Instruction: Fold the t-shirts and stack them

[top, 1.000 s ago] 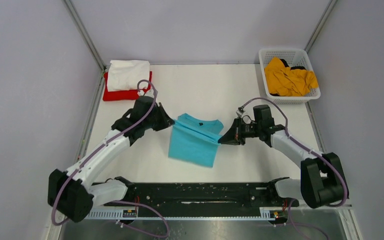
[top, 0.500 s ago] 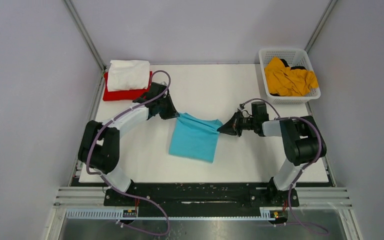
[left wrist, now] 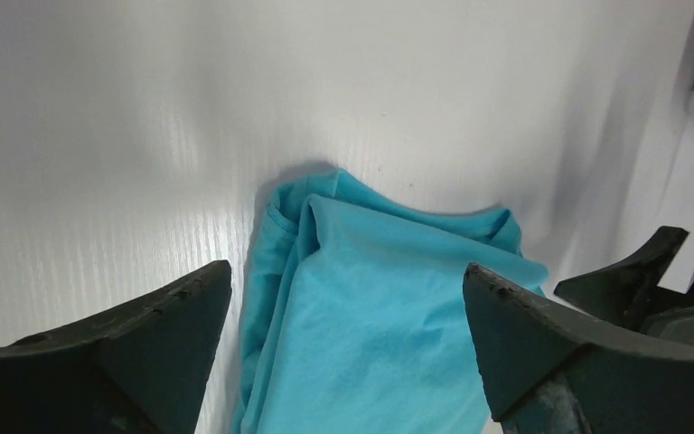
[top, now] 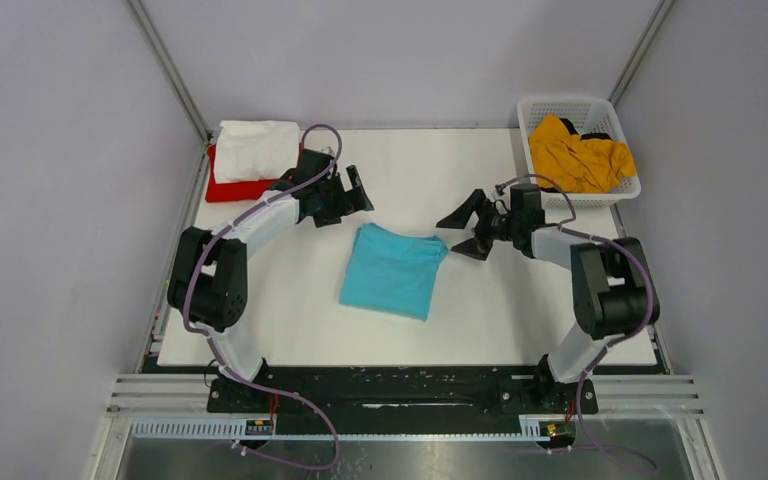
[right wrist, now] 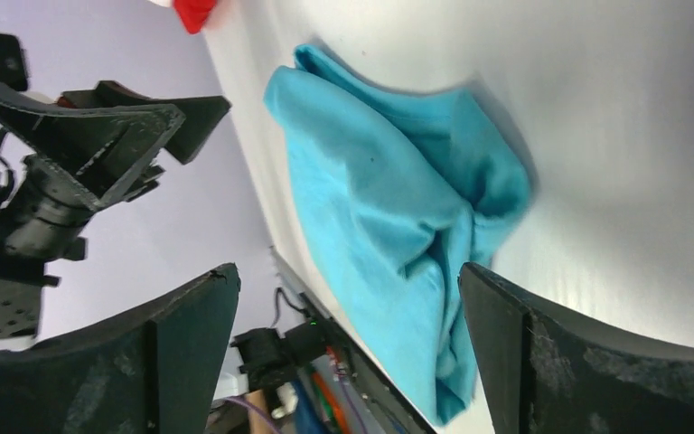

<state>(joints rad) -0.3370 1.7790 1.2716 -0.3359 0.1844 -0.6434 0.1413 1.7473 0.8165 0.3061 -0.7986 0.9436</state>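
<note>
Both spread wide and empty, the left gripper [top: 353, 196] hovers near the white t-shirt [top: 256, 148] and the right gripper [top: 464, 232] well beyond it, the folded turquoise t-shirt [top: 392, 272] lying between them, where pinching one loose layer of its rumpled edge could undo the fold.

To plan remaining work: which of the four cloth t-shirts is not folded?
The mustard yellow t-shirt, crumpled in the white plastic lattice basket; the turquoise t-shirt, white t-shirt and red t-shirt lie folded flat.

Folded turquoise t-shirt [top: 393, 271], left hand [top: 362, 194] open, right hand [top: 459, 234] open
</note>
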